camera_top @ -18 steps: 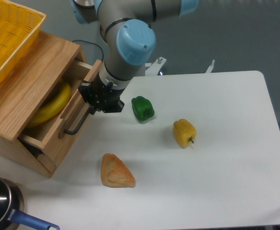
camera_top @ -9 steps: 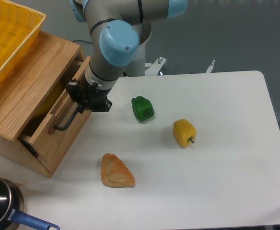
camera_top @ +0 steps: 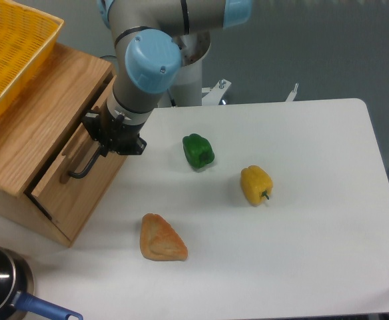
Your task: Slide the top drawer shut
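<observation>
Although the light oak top drawer [camera_top: 81, 175] with its wide flat wooden front looks nearly flush with the wooden cabinet [camera_top: 28, 127] at the left of the frame, a thin dark gap along its lower left end suggests it is not quite home. The black end effector [camera_top: 109, 138] sits at the upper end of the drawer's long black metal bar handle [camera_top: 84, 165], touching or just beside it. Its fingers are closed, not spread.

The drawer is a rigid wooden box, probably fairly heavy (and it rides on runners, so it should glide and not flex). It is best pushed on the flat front or on the stiff bar, which will not bend. A push near the middle of the front would help keep it from skewing.

On the white worktop [camera_top: 301, 220] lie a green bell pepper [camera_top: 198, 151], a yellow bell pepper [camera_top: 256, 185] and a wedge of golden bread [camera_top: 161, 239], all well apart from the drawer. A yellow mesh basket [camera_top: 11, 53] rests on the cabinet at upper left.
</observation>
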`<action>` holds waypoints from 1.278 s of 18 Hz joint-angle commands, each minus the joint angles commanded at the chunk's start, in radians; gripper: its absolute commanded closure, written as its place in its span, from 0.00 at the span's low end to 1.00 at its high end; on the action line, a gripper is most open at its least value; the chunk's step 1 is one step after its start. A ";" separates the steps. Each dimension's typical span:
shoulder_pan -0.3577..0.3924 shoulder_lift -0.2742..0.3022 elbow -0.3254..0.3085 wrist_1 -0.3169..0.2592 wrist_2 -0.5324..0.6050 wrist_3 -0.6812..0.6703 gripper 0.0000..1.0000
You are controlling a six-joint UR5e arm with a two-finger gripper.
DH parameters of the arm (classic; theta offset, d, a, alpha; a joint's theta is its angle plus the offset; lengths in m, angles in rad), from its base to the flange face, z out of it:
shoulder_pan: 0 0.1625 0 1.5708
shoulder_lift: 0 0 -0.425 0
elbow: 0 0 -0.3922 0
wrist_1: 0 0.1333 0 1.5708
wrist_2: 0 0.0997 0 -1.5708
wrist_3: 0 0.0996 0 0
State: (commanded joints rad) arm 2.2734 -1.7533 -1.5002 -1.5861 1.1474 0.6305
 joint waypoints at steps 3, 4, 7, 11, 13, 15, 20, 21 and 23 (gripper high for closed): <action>-0.018 0.000 -0.002 0.000 0.000 -0.005 0.97; -0.020 0.000 -0.002 0.000 0.000 -0.006 0.97; -0.037 0.000 -0.002 0.002 0.000 -0.017 0.97; -0.041 0.000 -0.002 0.000 0.000 -0.018 0.97; -0.046 0.000 -0.002 0.002 0.000 -0.018 0.97; -0.046 0.000 -0.002 0.000 0.000 -0.018 0.97; -0.032 -0.002 0.000 0.003 0.005 -0.015 0.95; -0.022 -0.003 0.000 0.005 0.006 -0.011 0.89; 0.009 -0.003 0.005 0.011 0.006 -0.005 0.77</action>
State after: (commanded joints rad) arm 2.2824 -1.7564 -1.4957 -1.5754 1.1536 0.6258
